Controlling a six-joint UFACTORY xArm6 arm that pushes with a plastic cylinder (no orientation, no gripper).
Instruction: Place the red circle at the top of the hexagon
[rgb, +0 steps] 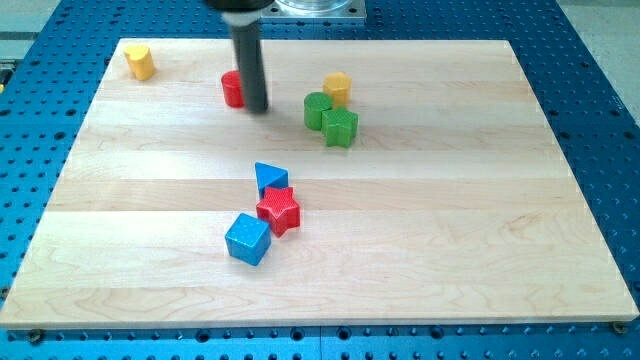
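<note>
My tip (258, 108) touches the red circle (232, 89) from the view's right. The yellow hexagon (337, 88) sits well right. No pincer shows, so its state cannot be told.

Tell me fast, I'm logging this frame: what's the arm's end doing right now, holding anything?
My tip: a bare rod with no claw, holding nothing. It sits against the view's right side of the red circle, left of the yellow hexagon.

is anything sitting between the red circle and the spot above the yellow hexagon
Nothing visible does. My tip sits at the red circle's right side, on the hexagon's side. The board between it and the yellow hexagon is bare; the green blocks lie lower.
</note>
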